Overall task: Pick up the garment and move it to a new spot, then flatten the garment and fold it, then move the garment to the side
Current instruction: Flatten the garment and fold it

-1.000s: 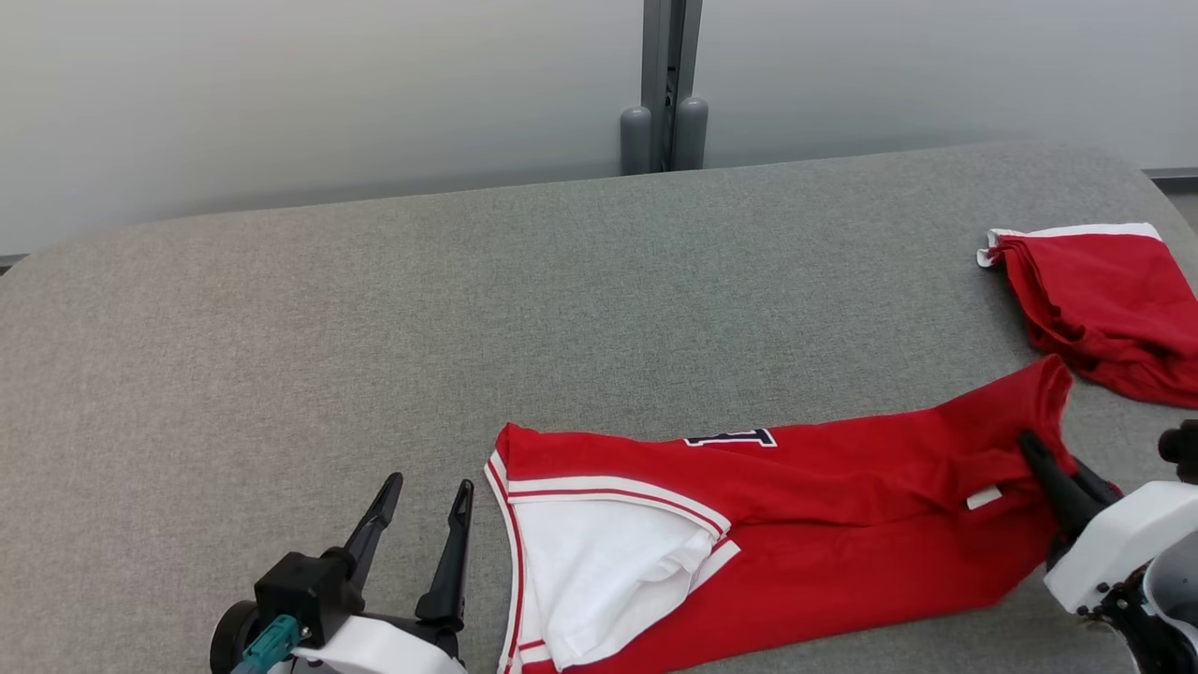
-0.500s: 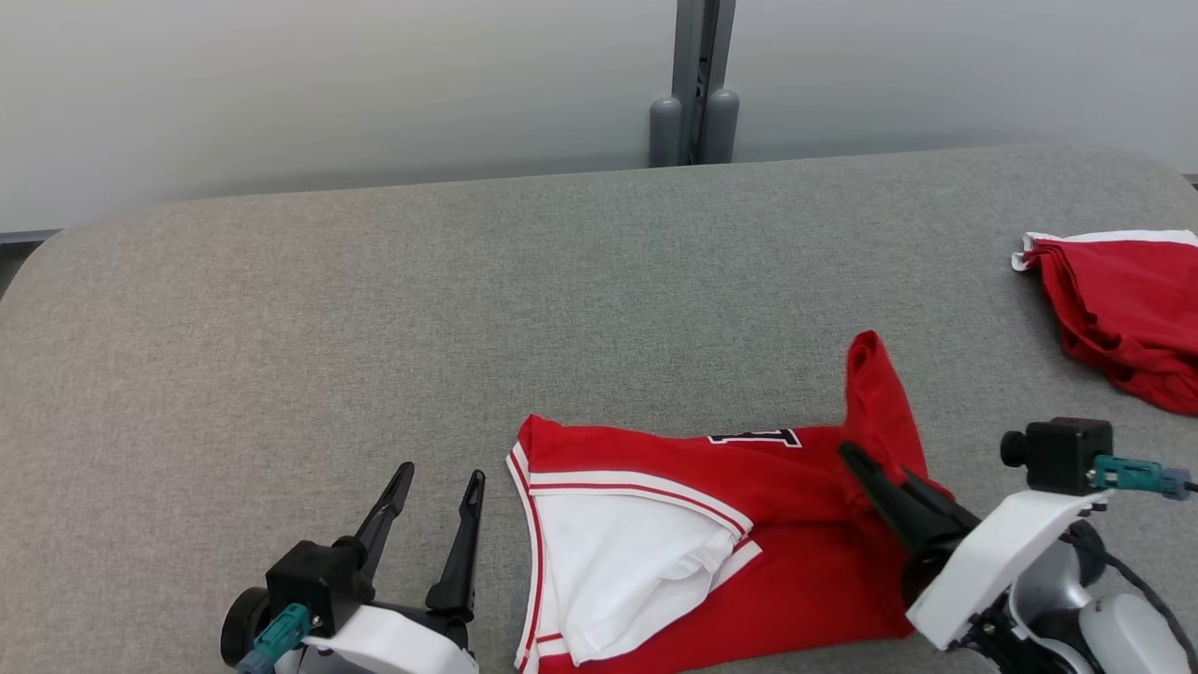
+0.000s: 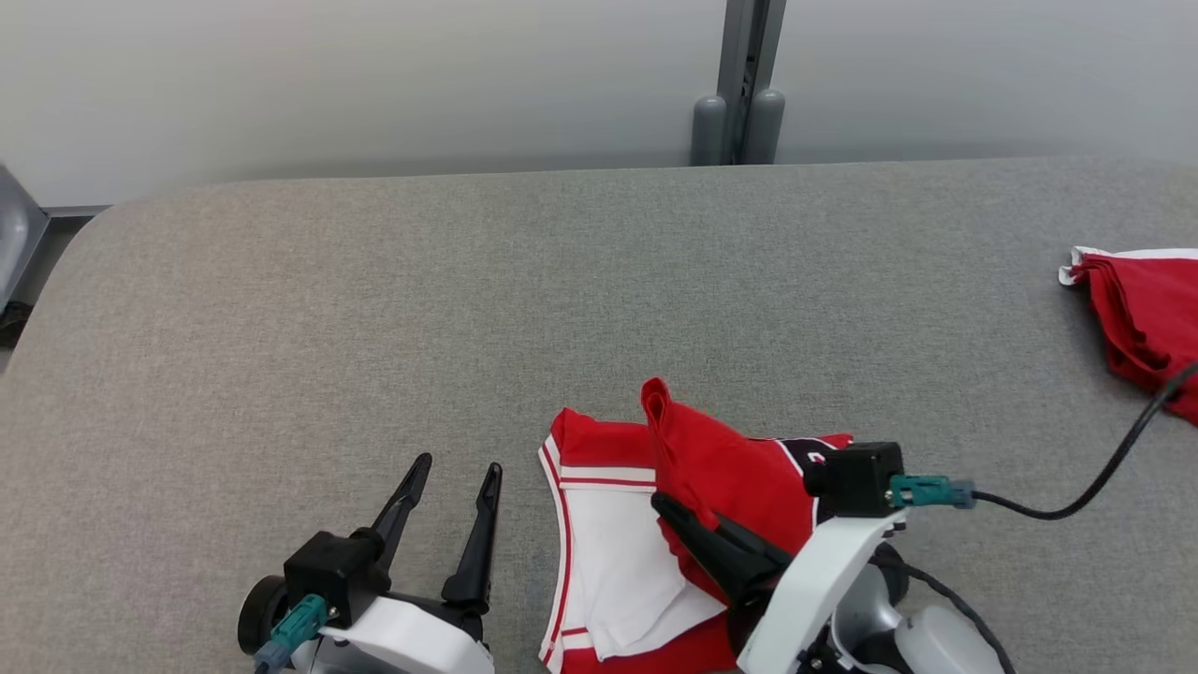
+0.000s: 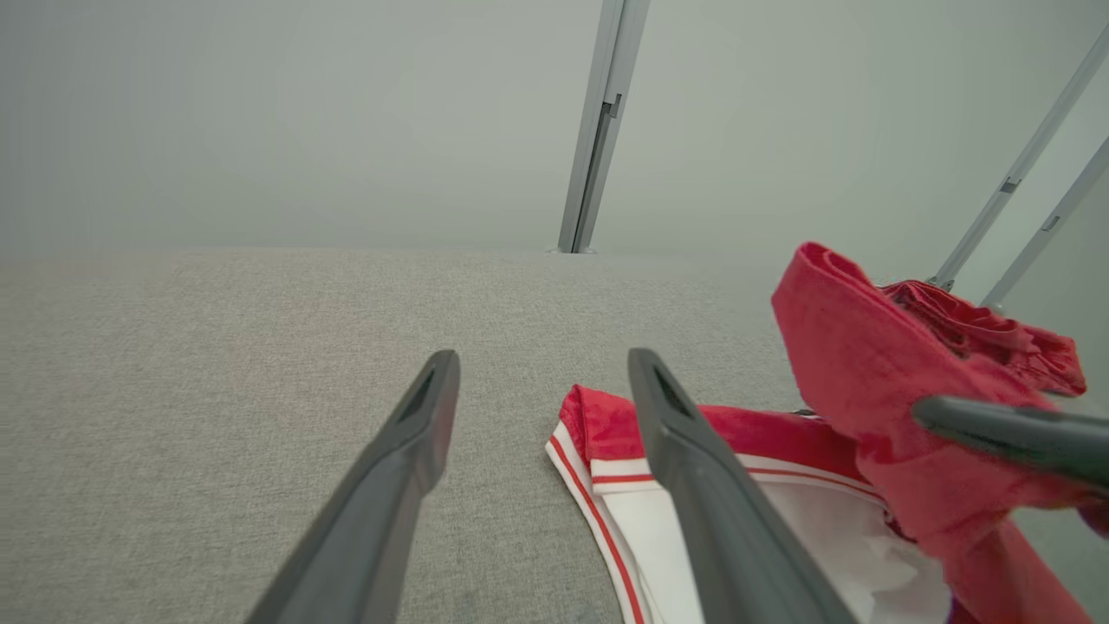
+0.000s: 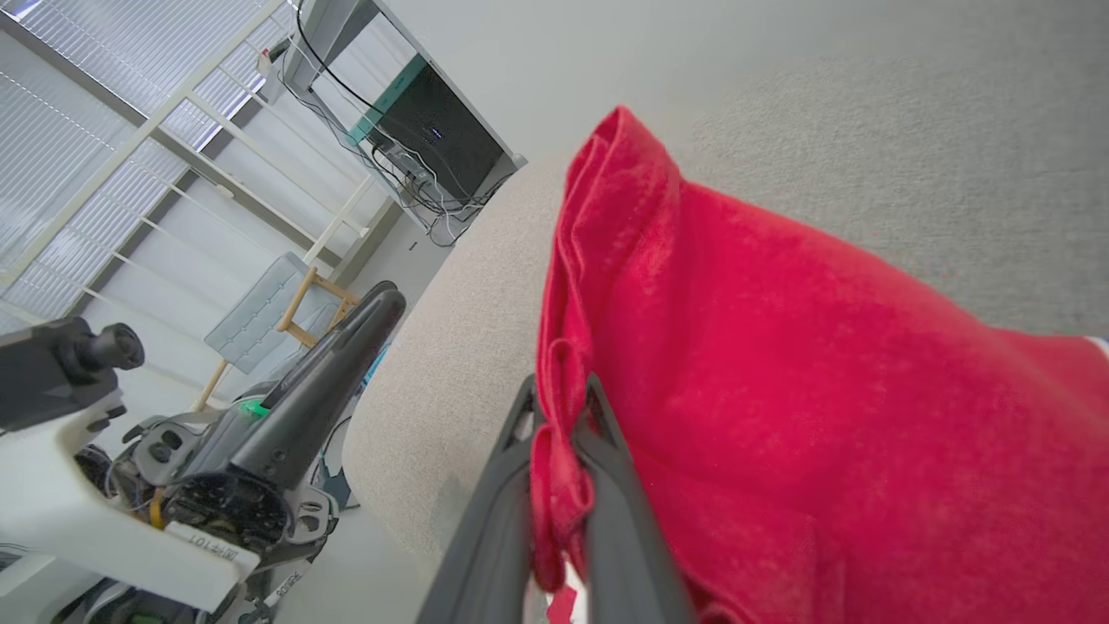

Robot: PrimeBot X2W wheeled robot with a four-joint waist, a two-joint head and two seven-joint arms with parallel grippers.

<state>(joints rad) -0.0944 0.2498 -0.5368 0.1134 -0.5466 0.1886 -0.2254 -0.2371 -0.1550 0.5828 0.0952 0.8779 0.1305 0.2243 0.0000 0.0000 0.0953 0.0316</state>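
Folded leftward since a second ago, the garment (image 3: 721, 468) lies near-centre on the grey surface (image 3: 281, 328). Left end effector (image 3: 459, 465) rests released beside it; right end effector (image 3: 661, 504) grips its red end; spare red cloth (image 3: 1146, 318) far right, pale wall (image 3: 374, 84) behind.

I can't read the dark emblem (image 3: 807, 452) on the garment (image 3: 721, 468), half hidden behind my right wrist's camera (image 3: 856, 479), and the head view's edges crop it and the other red cloth (image 3: 1146, 328).
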